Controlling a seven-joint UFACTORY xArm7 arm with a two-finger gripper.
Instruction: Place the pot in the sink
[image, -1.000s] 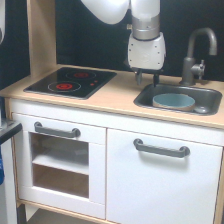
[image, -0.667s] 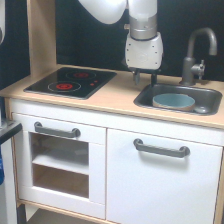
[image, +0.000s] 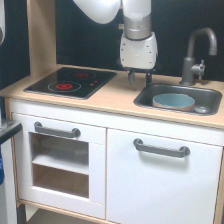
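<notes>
The pot (image: 173, 101) sits inside the sink (image: 212, 95), below the tool (image: 140, 78) and off to the exterior view's right of it. The tool hangs above the wooden surface (image: 112, 97) just beside the sink's back-left corner, its short fingers slightly apart and holding nothing. Further out, the faucet (image: 196, 55) stands behind the sink, and the stovetop (image: 72, 82) lies well to the exterior view's left.

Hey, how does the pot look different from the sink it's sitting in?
The pot is round, while the sink is a rectangular basin with rounded corners. The pot is light grey-blue; the sink is dark grey. The pot is smaller and fills only part of the sink, lying toward the exterior view's left of it. Both are open at the top and sit below the counter's surface.
</notes>
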